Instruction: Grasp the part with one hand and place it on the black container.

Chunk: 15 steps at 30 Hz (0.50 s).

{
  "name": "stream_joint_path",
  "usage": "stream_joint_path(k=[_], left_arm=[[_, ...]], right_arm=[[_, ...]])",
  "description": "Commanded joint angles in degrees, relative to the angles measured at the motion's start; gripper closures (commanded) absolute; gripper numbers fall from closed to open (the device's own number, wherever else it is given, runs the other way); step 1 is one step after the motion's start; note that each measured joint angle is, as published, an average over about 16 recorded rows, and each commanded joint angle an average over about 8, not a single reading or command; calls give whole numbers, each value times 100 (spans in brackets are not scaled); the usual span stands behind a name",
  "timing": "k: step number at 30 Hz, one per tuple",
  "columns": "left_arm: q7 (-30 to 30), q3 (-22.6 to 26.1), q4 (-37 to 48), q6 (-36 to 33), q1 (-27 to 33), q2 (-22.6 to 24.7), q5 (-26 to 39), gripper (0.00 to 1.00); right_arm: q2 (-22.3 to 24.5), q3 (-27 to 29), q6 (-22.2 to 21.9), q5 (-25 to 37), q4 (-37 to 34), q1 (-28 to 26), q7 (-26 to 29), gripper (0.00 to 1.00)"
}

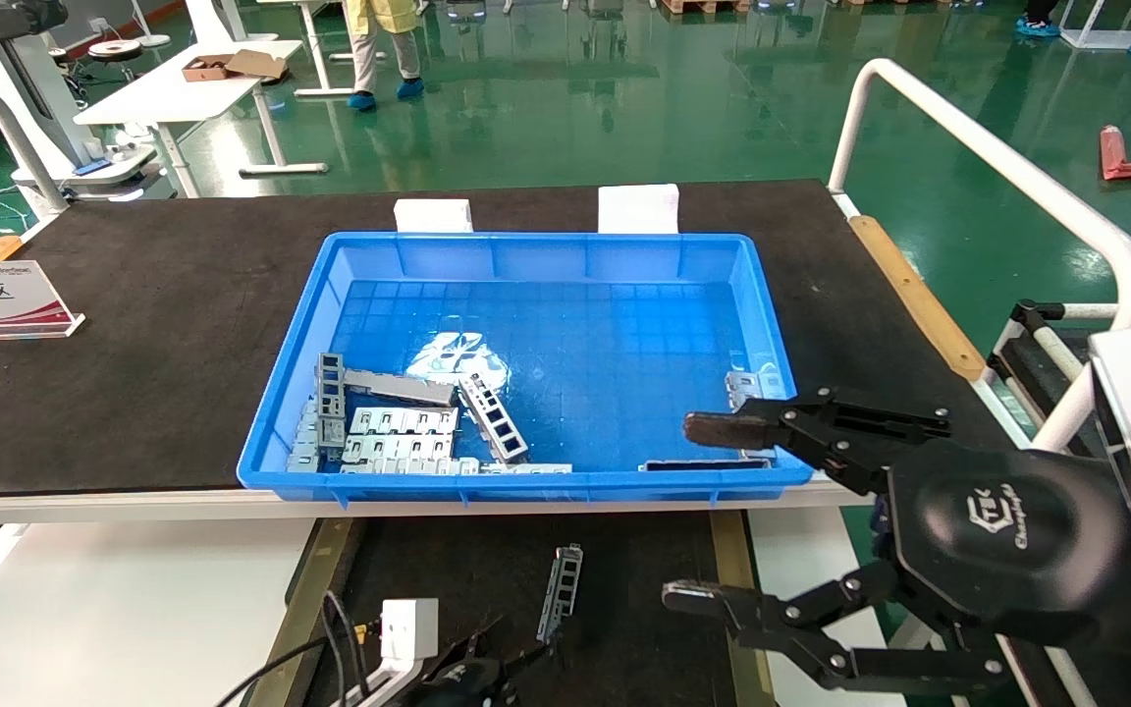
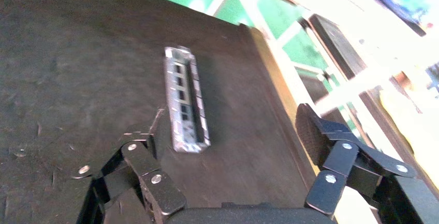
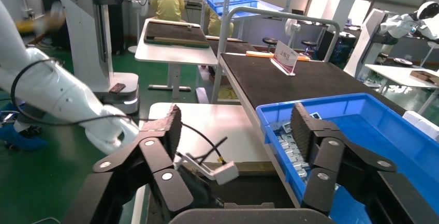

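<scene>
The part [image 1: 562, 592] lies flat on the matte floor of the black container [image 1: 624, 589], near its right olive rail, with nothing gripping it. The left pincer [image 2: 230, 146] hangs just over the strip's near end, jaws spread wide and empty. The placing looks done, so a good finish would be a straight lift upward, keeping the pads [image 2: 310, 131] clear of the strip so it is not nudged. The right pincer [image 1: 713, 511] hovers at the front right corner of the blue bin [image 1: 546, 245], jaws also wide and empty; more slotted brackets [image 1: 399, 432] wait along the bin's near wall.
</scene>
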<state>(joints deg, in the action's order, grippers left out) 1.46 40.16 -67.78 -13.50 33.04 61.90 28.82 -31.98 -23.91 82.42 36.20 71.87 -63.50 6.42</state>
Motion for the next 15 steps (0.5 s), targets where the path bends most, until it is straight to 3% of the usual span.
stream_joint_path(k=[1,8,15], left_arm=[[82,141,-189,-161,-2,-283,15,0],[372,403,-735,-706,121,-1162,56,0],[389,362,-940,-1315,290,-1634,51,0]], right_arm=[[0,0,0,0,0,0,0,0],[0,0,0,0,0,0,0,0],[0,0,0,0,0,0,0,0]])
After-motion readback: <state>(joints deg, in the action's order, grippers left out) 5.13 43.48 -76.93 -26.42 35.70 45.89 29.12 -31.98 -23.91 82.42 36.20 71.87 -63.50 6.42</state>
